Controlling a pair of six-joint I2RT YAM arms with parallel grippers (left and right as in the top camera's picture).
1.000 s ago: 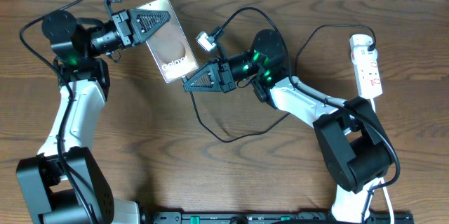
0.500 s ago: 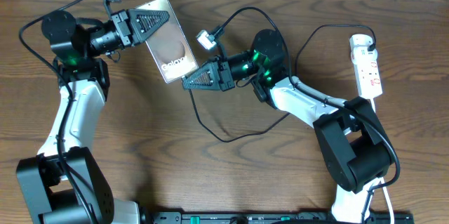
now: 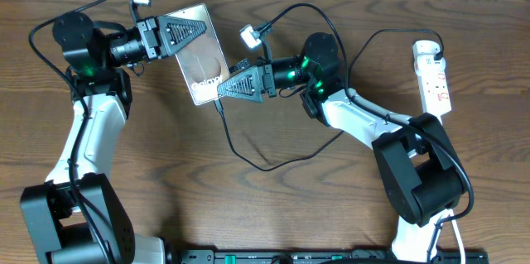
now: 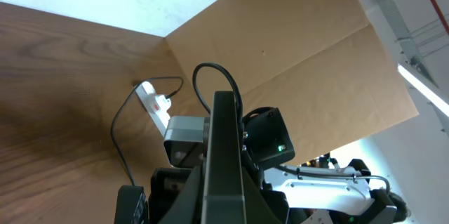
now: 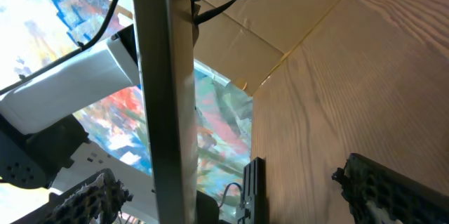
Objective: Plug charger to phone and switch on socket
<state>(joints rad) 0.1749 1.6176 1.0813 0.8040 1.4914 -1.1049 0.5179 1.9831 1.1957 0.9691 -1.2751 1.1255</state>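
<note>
charger [image 3: 267, 167]: slack looped mid-table, tip seemingly seated in the phone's lower end.
right gripper [image 3: 228, 90]: fingers wide, flanking the plug; we'd back straight off, clear of the cable.
phone [image 3: 203, 61]: clamped aloft by left gripper [image 3: 184, 28], near far edge.
socket [image 3: 432, 78]: far right corner; our next target.

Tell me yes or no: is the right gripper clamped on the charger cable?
No, the right wrist view shows the fingers of the right gripper standing wide apart on either side of the phone, pinching nothing.
</note>
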